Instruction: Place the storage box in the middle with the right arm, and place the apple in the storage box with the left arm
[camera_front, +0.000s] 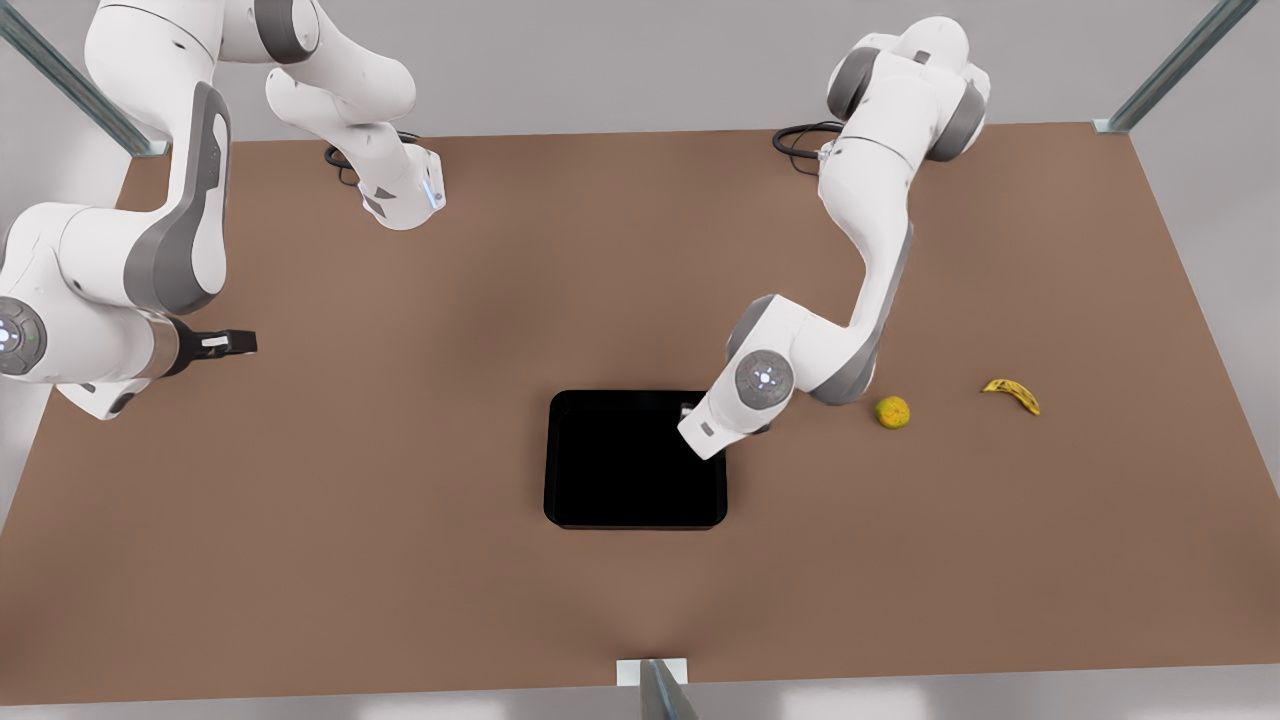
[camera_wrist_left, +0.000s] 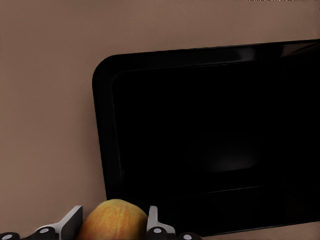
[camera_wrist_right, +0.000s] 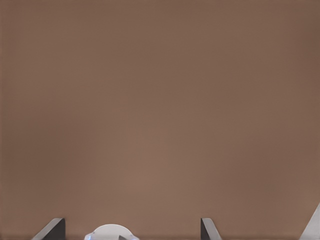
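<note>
From the front view I see the black storage box (camera_front: 635, 460) sitting in the middle of the brown tabletop (camera_front: 400, 500). The left arm (camera_front: 860, 280) reaches down from the far right, its wrist over the box's right rim, hiding its claw. To its right lie a yellow-green fruit (camera_front: 892, 412) and, farther right, a banana (camera_front: 1013, 394), both well apart from the box. The right arm (camera_front: 150, 240) waits at the left edge, its claw (camera_front: 238, 342) held above bare tabletop.

In the left wrist view, my left claw (camera_wrist_left: 114, 226) is clamped on the apple (camera_wrist_left: 113, 221), a finger (camera_wrist_left: 151, 220) against each side, with the open box (camera_wrist_left: 210, 140) below and beyond it.

In the right wrist view, the right claw (camera_wrist_right: 132, 230) stands spread apart, holding nothing, over plain tabletop (camera_wrist_right: 160, 110).
</note>
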